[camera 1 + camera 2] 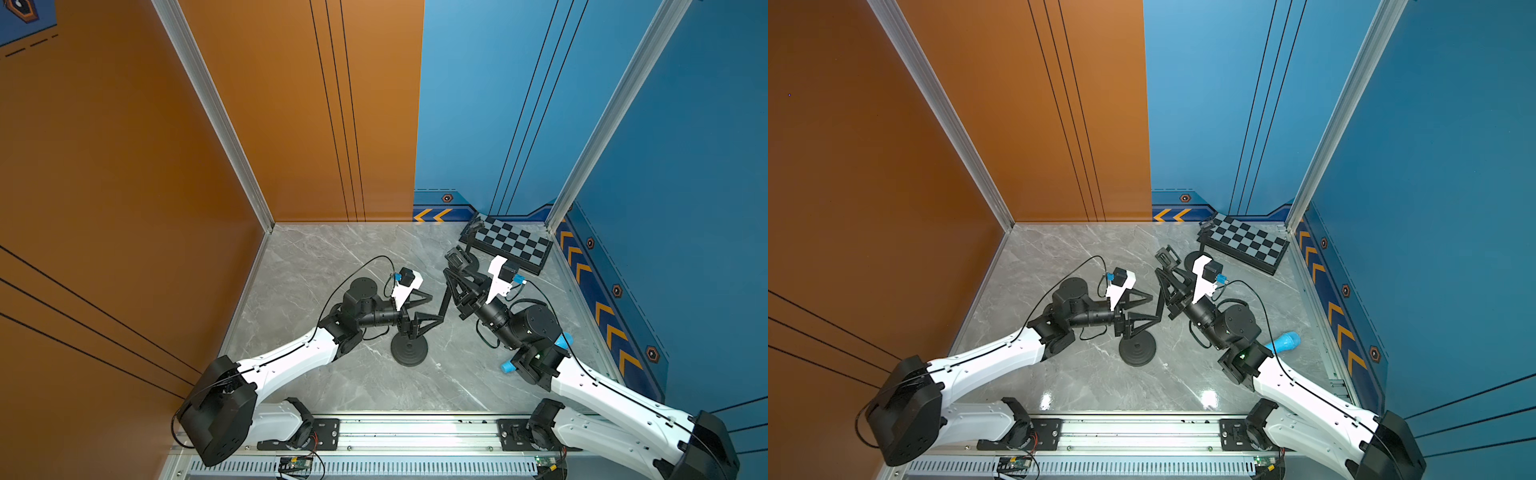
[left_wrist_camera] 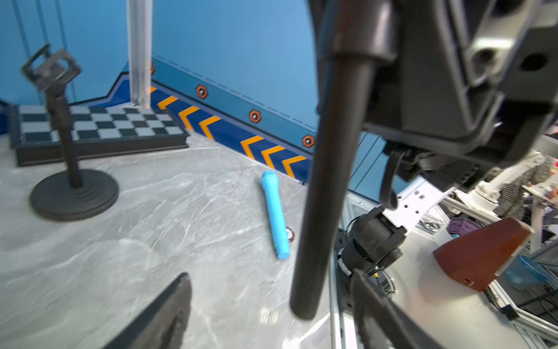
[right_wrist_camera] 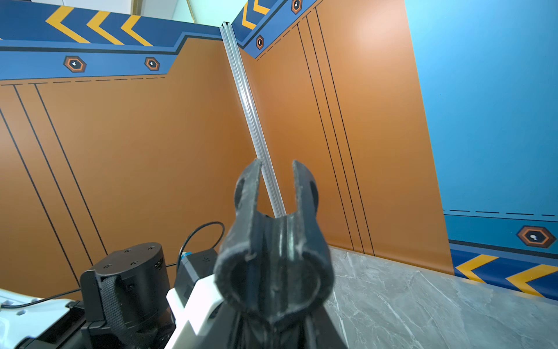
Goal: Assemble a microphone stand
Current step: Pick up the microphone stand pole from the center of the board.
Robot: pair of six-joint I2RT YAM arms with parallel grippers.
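A black stand pole with a clip holder on top hangs upright above the table, and my right gripper is shut on its upper part. The right wrist view shows the clip holder right at the jaws. The pole's lower end hangs free between the spread fingers of my open left gripper, touching neither. The round black base lies on the table just below and nearer the front, and it appears in both top views. The blue microphone lies flat near the right wall, partly under my right arm.
Another black stand, with base and clip together, is upright in front of the chessboard at the back right. Walls close in the left, back and right sides. A metal rail runs along the front edge.
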